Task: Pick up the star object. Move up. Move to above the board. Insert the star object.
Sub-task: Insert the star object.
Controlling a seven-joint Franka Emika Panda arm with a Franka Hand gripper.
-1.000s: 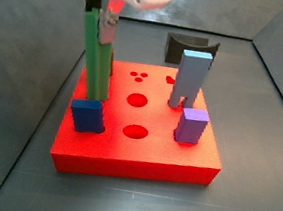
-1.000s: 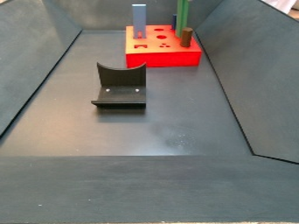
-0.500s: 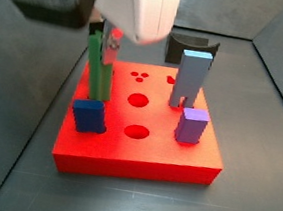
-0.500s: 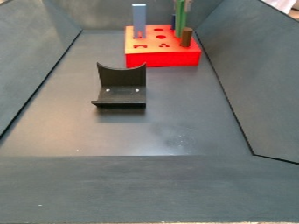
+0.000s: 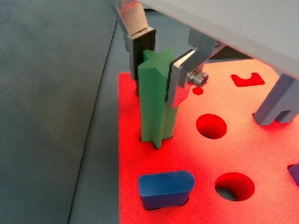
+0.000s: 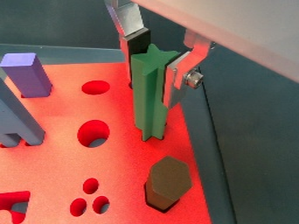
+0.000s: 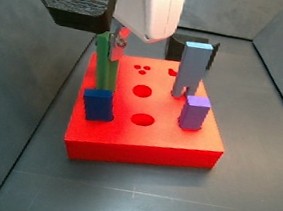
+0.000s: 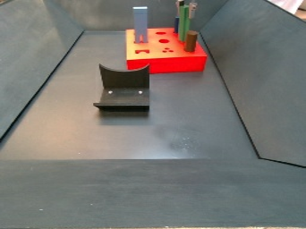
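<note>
The star object (image 5: 156,101), a tall green ridged rod, stands upright with its foot in the red board (image 5: 187,157) near one edge. My gripper (image 5: 158,63) is at the rod's top, with its silver fingers (image 5: 181,74) pressed on opposite sides of it. Both wrist views show this grip, and the rod (image 6: 149,101) meets the board (image 6: 117,157) in a hole. In a side view the rod (image 7: 106,67) rises from the board (image 7: 146,144) under the arm's white body. In the far side view the rod (image 8: 185,20) stands midway along the board's (image 8: 167,61) right edge.
On the board stand a blue block (image 7: 97,105), a purple block (image 7: 195,113), a grey-blue pillar (image 7: 192,70) and a short brown hexagonal prism (image 6: 167,182). Several round holes (image 5: 211,126) are open. The dark fixture (image 8: 122,87) stands on the floor. Grey walls enclose the floor.
The gripper has come down with the rod, which now stands lower in the board. The arm's body now fills more of the side view.
</note>
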